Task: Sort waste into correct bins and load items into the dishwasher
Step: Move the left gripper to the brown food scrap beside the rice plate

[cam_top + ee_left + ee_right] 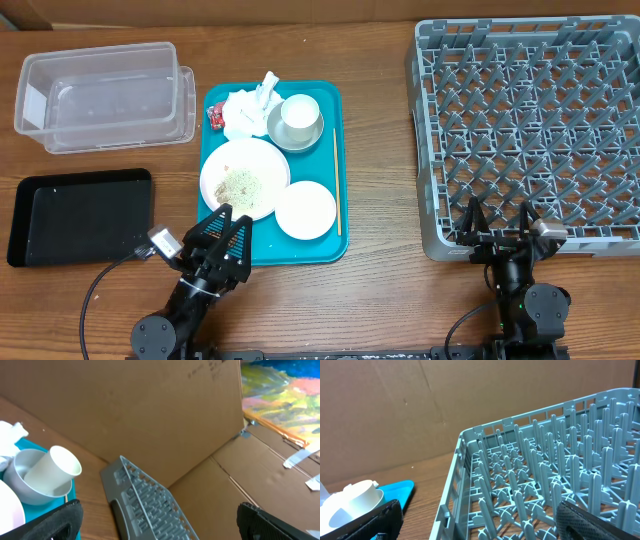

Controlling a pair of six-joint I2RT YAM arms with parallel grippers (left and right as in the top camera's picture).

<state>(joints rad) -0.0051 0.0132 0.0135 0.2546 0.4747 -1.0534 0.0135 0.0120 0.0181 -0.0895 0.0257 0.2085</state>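
On teal tray [322, 248], two plates [262, 162] [305, 210]

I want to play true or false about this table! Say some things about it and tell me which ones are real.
1. The cup sits in the bowl on the teal tray. True.
2. The grey dish rack has no dishes in it. True.
3. The big plate is clean. False: the big plate has pale crumbs on it.
4. The napkins are in the clear tub. False: the napkins lie on the teal tray, and the clear tub looks empty.
5. The left fingers and the right fingers are spread open and hold nothing. True.
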